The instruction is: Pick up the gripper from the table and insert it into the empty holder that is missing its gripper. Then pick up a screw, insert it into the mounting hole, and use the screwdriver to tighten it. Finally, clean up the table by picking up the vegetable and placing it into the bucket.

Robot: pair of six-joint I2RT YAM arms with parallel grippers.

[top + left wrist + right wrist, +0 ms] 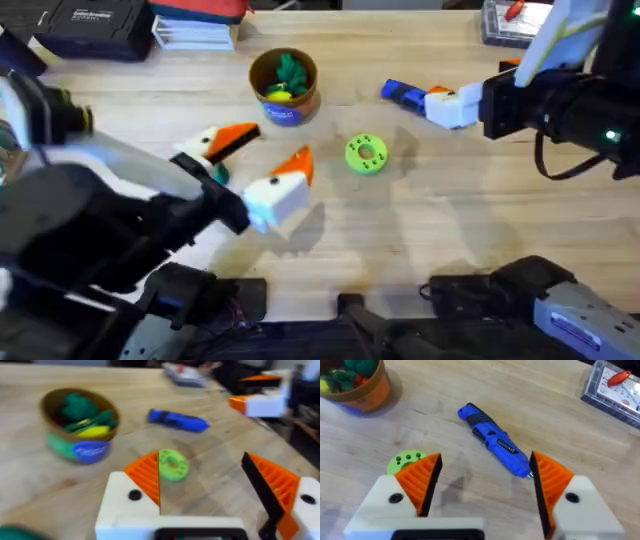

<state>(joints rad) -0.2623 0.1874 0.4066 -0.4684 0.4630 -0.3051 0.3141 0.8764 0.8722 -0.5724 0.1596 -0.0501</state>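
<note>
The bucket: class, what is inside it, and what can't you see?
The bucket holds green and yellow toy pieces. Whatever lies beneath them, and the bucket's floor, is covered.

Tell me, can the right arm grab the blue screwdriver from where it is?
Probably yes. The right gripper hangs open just above the screwdriver, which lies flat on bare table with nothing on it. The green disc sits off to the side, out of the way.

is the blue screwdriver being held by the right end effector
No, the screwdriver lies flat on the table between the open fingers of the right end effector.
</note>
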